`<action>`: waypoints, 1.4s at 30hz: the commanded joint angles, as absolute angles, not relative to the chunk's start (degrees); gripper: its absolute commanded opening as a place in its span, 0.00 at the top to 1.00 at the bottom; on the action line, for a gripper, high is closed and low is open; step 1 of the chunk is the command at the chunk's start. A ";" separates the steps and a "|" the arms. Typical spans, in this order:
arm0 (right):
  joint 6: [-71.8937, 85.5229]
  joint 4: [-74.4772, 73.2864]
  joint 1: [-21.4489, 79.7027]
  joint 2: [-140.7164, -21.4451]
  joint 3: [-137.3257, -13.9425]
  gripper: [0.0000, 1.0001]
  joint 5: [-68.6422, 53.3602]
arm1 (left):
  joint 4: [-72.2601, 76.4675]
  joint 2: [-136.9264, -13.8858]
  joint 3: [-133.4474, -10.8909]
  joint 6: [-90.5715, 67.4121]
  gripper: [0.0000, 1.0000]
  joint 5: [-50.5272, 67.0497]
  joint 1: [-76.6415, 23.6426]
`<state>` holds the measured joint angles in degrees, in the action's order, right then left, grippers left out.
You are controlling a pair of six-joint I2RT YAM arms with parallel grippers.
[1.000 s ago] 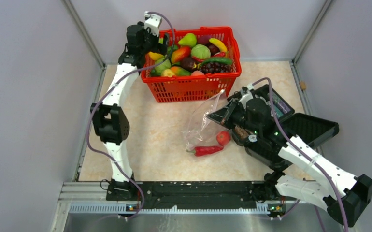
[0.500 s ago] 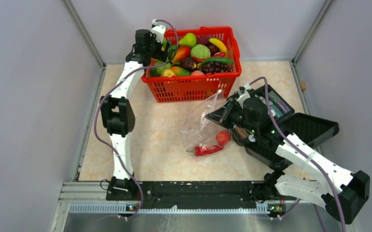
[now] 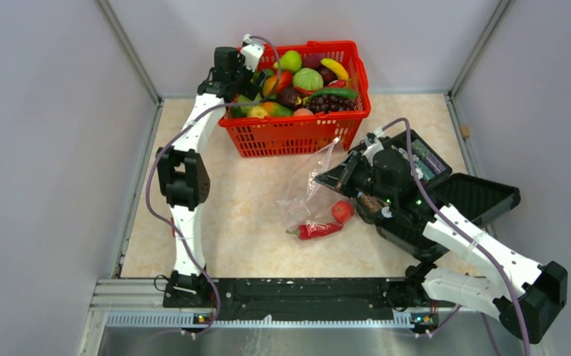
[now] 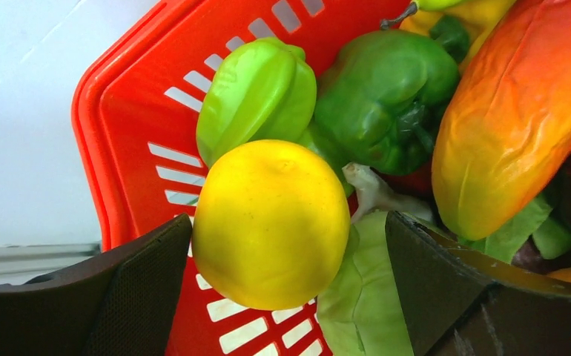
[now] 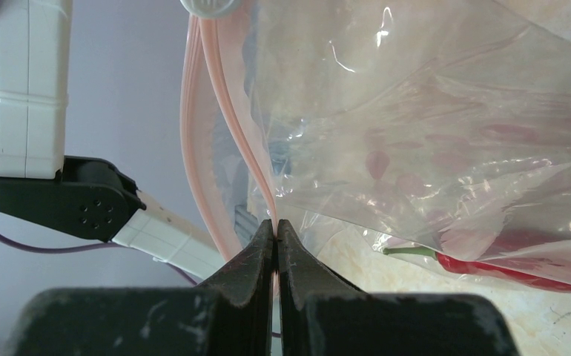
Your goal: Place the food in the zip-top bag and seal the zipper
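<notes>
My left gripper (image 3: 251, 68) reaches into the red basket's (image 3: 297, 133) left end, open, its fingers either side of a yellow lemon (image 4: 271, 222) without clamping it. Beside the lemon lie a green starfruit (image 4: 256, 93), a green pepper (image 4: 386, 96) and a cabbage leaf (image 4: 357, 293). My right gripper (image 5: 276, 226) is shut on the pinkish zipper (image 5: 227, 111) of the zip-top bag (image 3: 308, 189), holding its mouth up. A red chili (image 3: 319, 231) and a red tomato (image 3: 342, 211) lie in the bag's lower end; the chili shows in the right wrist view (image 5: 490, 268).
The basket holds several more toy foods: pear (image 3: 290, 59), cabbage (image 3: 308, 78), banana (image 3: 335, 67), grapes (image 3: 332, 103). An open black case (image 3: 468, 196) lies under my right arm at the right. Grey walls enclose the table.
My left arm has reached further down into the basket, bringing its open fingers around the lemon. My right gripper and the bag have not moved.
</notes>
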<state>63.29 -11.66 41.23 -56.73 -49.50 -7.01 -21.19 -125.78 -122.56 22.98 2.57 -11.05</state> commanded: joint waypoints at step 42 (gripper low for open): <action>63.70 -9.13 41.38 -55.38 -49.05 1.00 -7.03 | -14.74 -95.88 -98.56 10.05 0.93 21.46 -15.02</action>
<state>63.29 -11.53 41.23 -56.62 -49.47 -7.01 -21.56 -101.73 -102.61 16.51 13.30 -14.98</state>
